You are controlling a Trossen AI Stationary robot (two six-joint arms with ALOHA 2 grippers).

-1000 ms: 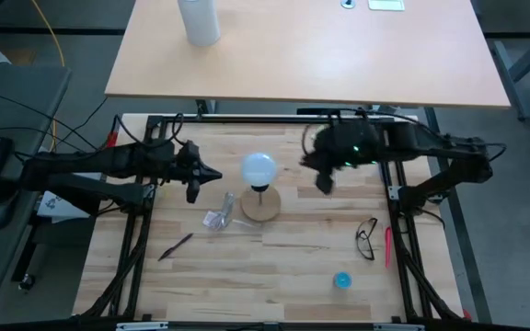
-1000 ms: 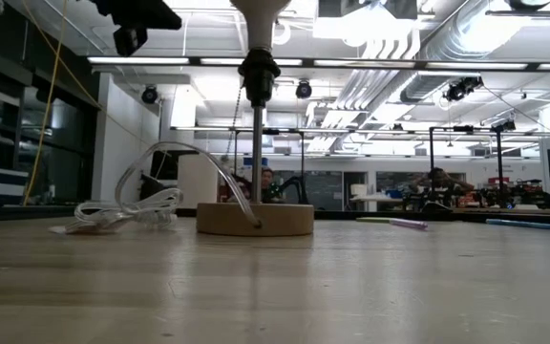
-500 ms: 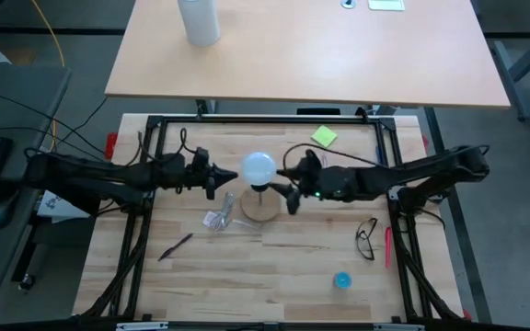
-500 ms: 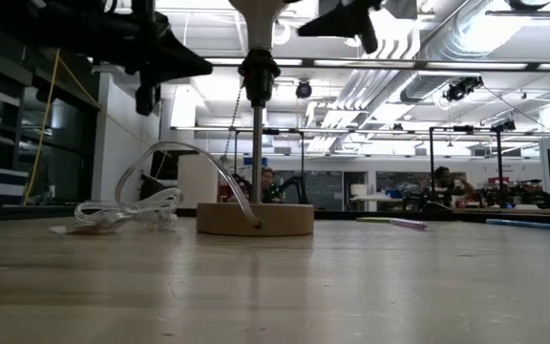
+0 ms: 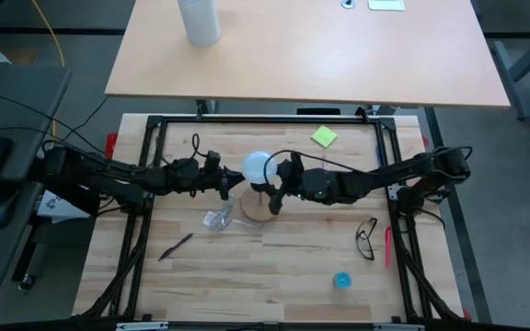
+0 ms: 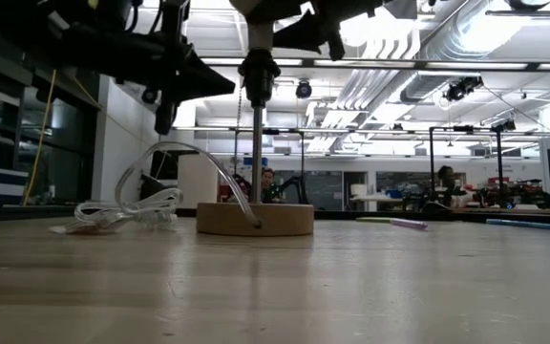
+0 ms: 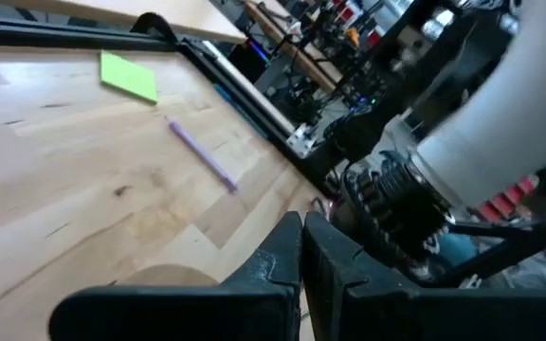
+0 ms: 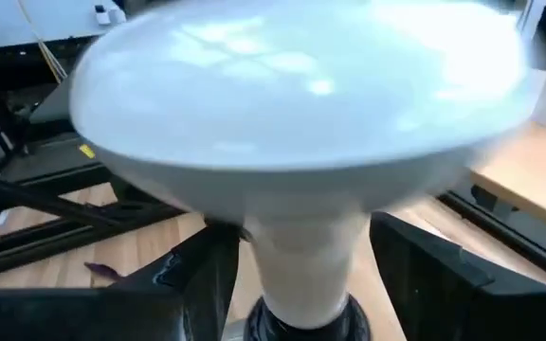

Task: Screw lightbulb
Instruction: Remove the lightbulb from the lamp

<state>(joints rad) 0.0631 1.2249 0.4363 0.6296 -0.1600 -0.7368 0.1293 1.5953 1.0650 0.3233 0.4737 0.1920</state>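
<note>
Up on its stand at the centre of the high view, the lightbulb (image 5: 258, 167) sat in the black socket (image 6: 258, 69) on a thin post rising from the round wooden base (image 6: 255, 219), and both arms had closed in on it. The big worry here was the whole lamp tipping: the post looked tall and the base small, so a sideways shove from either arm could have rocked it over. Next risk, the right gripper (image 8: 297, 270), jaws parted either side of the pale cone neck and not clamped on it; if it closed off-centre or turned with a loose hold, the bulb could have slipped or cross-threaded. The left gripper (image 7: 300, 254), fingers pressed together with nothing between them, sat just beside the socket collar from the left of the high view, and a nudge there could have pushed the stand. The clear cord (image 6: 175, 172) looping off the base might also have snagged. The bulb itself looked white and frosted, a rounded globe narrowing through the neck, upright, its screw base hidden in the socket.
</note>
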